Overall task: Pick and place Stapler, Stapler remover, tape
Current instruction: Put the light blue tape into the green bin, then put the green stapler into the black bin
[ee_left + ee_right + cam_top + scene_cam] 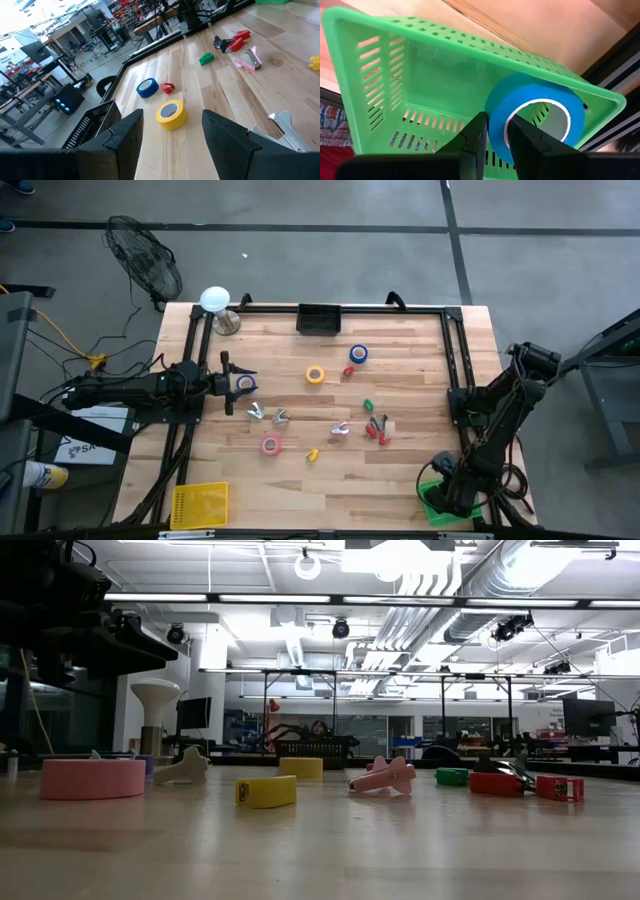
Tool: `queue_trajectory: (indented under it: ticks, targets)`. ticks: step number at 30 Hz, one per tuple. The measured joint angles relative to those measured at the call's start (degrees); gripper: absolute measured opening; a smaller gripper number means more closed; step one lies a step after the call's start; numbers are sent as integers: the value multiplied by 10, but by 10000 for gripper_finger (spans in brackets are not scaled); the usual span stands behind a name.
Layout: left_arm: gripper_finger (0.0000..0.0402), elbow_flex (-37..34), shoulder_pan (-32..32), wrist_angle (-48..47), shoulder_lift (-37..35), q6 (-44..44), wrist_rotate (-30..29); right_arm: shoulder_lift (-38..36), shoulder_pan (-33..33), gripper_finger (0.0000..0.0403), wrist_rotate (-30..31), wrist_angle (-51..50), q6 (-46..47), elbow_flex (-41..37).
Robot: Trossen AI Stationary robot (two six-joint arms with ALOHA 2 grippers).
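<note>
Right wrist view: the right gripper [495, 131] is held over the green perforated plastic basket [380, 65], its jaws clamped on the wall of a large blue ring-shaped roll of tape [537, 115], one finger outside the ring and one in its open centre. The roll hangs above the basket's far corner, near its rim. The step in hand is judged to be the drop: the roll should be brought inward over the basket floor and lowered a little before the jaws are parted, so that it is not tipped over the rim.

In the high view the basket [433, 502] is seen at the counter's near right corner. The left gripper [232, 383] is held at the counter's left side, just beside a purplish-blue tape ring [246, 383]; its jaws are seen apart in the left wrist view, with a yellow tape roll [171, 114] ahead.
</note>
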Motion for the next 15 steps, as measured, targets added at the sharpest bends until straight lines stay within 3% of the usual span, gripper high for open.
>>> queue_trajectory:
  ticks: [7, 15]
  targets:
    - [197, 0, 0, 0, 0, 0, 0, 0, 0, 75, -11, -4, -1, 4]
    - [197, 0, 0, 0, 0, 0, 0, 0, 0, 157, -16, -5, -3, 5]
